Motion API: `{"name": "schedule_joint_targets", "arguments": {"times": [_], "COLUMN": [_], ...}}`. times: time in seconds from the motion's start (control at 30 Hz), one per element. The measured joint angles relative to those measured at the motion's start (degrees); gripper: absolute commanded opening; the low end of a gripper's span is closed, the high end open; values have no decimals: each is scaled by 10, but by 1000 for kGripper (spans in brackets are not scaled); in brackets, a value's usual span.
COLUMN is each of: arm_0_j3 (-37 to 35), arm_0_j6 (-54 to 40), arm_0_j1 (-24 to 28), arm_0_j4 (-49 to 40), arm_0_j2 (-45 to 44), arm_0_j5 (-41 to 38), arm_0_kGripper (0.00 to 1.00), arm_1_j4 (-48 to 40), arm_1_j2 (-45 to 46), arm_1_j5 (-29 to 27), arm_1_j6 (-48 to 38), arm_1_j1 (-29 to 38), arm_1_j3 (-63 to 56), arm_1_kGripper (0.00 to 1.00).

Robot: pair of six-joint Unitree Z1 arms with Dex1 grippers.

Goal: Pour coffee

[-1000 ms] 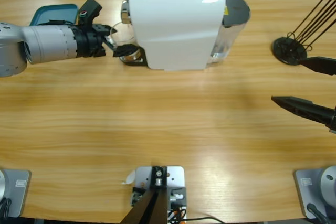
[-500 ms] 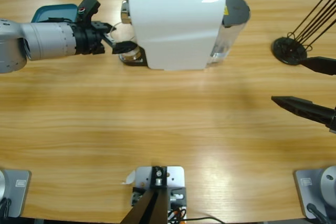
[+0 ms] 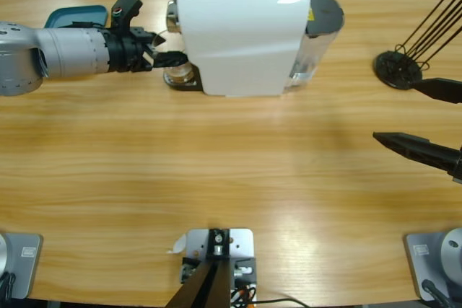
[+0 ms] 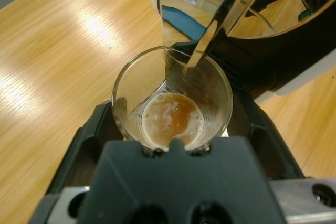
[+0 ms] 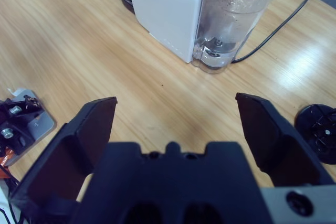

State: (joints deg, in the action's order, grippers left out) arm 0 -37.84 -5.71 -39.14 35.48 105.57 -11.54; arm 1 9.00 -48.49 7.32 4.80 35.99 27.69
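The left gripper (image 4: 173, 145) holds the small clear glass tumbler (image 4: 172, 98) of brown coffee (image 4: 172, 120) between its fingers under the white coffee machine (image 3: 238, 34), whose metal spout (image 4: 210, 35) may catch the rim and spill it, while the right gripper (image 5: 178, 124) waits wide open.

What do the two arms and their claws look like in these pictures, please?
The left arm is a thick silver-grey cylinder that narrows into a black wrist, with a small black camera block on top and a black two-jawed left claw. The right claw shows as two long, tapering black jaws; from its own wrist view they are broad, flat black plates on a black body.
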Motion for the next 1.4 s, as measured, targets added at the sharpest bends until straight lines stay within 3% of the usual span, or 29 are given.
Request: {"name": "schedule_joint_targets", "arguments": {"times": [0.23, 0.5, 0.97, 1.4], "arm_0_j3": [5, 61, 100, 101], "arm_0_j6": [0, 0, 33, 49], "arm_0_j1": [8, 42, 268, 360], "arm_0_j4": [1, 1, 15, 125], "arm_0_j2": [-3, -53, -123, -40], "arm_0_j5": [8, 41, 66, 66], "arm_0_kGripper": [480, 485, 485, 485], "arm_1_j4": [0, 0, 0, 0], "arm_1_j2": [0, 0, 0, 0], "arm_1_j5": [0, 0, 0, 0], "arm_1_j6": [0, 0, 0, 0], "arm_1_j1": [0, 0, 0, 0], "arm_1_j3": [0, 0, 0, 0], "arm_1_kGripper": [998, 996, 996, 996]}}
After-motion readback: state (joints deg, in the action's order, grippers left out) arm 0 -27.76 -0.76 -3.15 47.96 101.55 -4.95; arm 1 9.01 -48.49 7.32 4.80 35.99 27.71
